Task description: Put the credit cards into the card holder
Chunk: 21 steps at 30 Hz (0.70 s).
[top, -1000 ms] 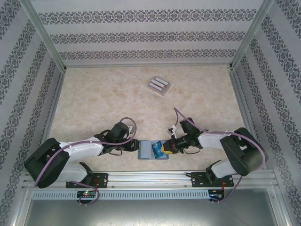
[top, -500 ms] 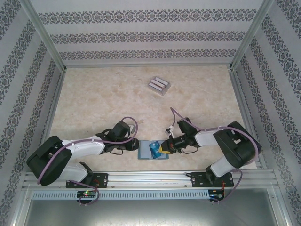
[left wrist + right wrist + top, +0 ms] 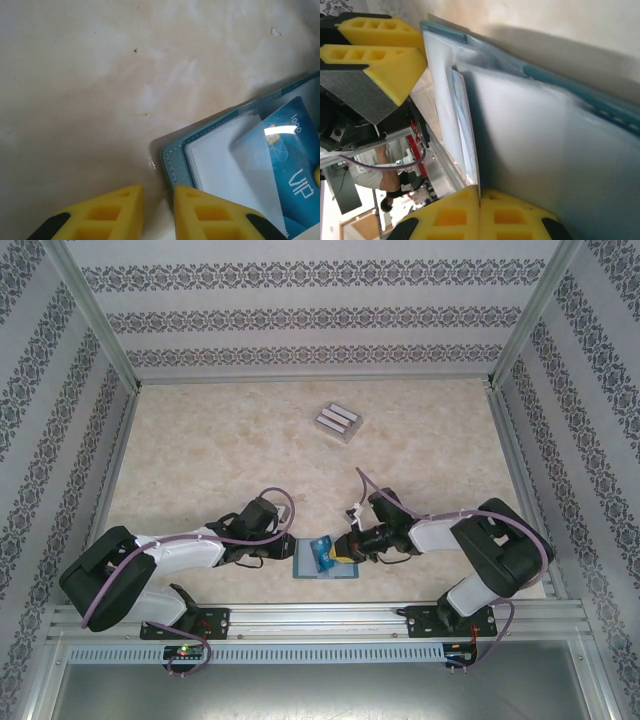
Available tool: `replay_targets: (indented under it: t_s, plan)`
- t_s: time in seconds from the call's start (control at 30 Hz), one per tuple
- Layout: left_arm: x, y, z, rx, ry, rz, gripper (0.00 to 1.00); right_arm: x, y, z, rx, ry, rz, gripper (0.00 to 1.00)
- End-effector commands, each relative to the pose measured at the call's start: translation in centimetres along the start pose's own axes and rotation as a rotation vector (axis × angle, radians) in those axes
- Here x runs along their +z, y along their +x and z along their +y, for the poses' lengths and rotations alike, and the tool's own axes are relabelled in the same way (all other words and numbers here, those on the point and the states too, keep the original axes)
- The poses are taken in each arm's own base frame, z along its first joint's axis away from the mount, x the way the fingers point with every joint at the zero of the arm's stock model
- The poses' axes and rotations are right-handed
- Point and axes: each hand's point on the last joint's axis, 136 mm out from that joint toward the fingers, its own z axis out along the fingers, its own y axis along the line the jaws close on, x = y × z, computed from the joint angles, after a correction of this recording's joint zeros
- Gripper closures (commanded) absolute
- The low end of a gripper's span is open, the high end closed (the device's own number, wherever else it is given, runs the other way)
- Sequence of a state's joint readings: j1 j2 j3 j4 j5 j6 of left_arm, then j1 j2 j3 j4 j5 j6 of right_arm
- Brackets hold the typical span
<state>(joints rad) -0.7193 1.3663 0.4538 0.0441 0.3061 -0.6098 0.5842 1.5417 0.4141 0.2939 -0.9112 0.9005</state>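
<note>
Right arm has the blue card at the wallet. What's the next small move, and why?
Probably ease the right gripper toward the left arm, sliding the blue VIP card deeper into the clear pocket. The card is pinched by its edge and only partly under the pocket, while the left gripper sits at the card holder's left edge to brace it.

The far half of the table [image 3: 200, 450] is mostly bare, so a hand can pass there. Just the pile of credit cards [image 3: 338, 422] sits near the far edge, a bit right of the middle. Walls [image 3: 60, 390] shut in the left, far and right edges. The middle of the near edge is tight. The card holder [image 3: 312, 562] lies there. The left gripper [image 3: 288, 551] is at its left side. The right gripper [image 3: 340, 552] pinches a blue card [image 3: 324, 552] over its right side. The left arm [image 3: 170, 555] and right arm [image 3: 450, 535] lie low along the near edge.
</note>
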Motion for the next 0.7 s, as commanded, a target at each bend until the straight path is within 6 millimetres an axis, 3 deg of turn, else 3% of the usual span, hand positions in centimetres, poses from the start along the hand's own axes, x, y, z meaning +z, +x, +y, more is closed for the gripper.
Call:
replay_targets:
  t_s: [0.0,0.17,0.3,0.37,0.67]
  plan:
    - [0.8,1.7,-1.1,0.016,0.053,0.045,0.78,0.0,-0.9,-0.3,0.017,0.053,-0.098,0.89]
    - [0.9,1.6,-1.0,0.009,0.048,0.045,0.80,2.2,0.3,0.4,0.015,0.062,-0.072,0.84]
    - [1.0,1.6,-0.9,0.008,0.040,0.046,0.84,3.1,1.1,0.0,0.019,0.087,-0.057,0.74]
    - [1.0,1.6,-0.8,-0.001,0.035,0.046,0.86,3.0,1.2,-0.1,0.030,0.094,-0.062,0.64]
    - [0.9,1.9,-0.3,-0.014,0.024,0.033,0.89,0.9,2.0,-0.7,0.016,0.195,-0.091,0.60]
